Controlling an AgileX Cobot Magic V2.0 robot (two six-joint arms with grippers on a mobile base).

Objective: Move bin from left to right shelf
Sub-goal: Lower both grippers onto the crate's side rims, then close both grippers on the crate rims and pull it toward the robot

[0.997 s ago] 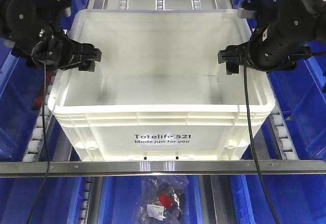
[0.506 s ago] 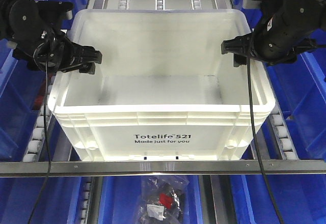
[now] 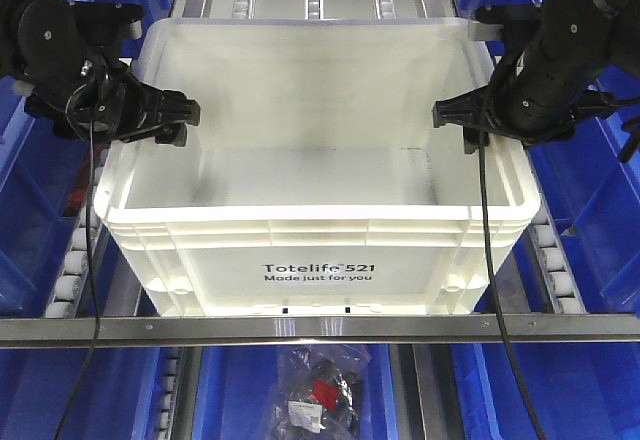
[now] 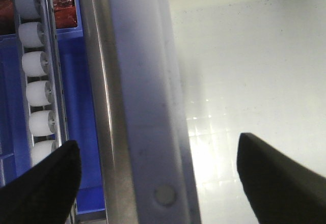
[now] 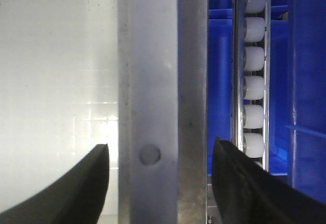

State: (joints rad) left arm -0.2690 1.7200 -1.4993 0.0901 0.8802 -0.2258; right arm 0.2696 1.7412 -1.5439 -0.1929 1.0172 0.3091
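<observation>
The white bin [image 3: 318, 250] rests on the roller shelf [image 3: 68, 278], with blue bins [image 3: 30, 210] on either side.

Front view steeply down onto bin [image 3: 320, 260]; wrist views close above its rims.

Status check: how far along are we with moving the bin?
Done: left claw and right claw each straddle a side rim of the bin. In hand: both are open, not yet clamped. Left: clamp, lift and the whole transfer; the bin sits on the rollers.
</observation>
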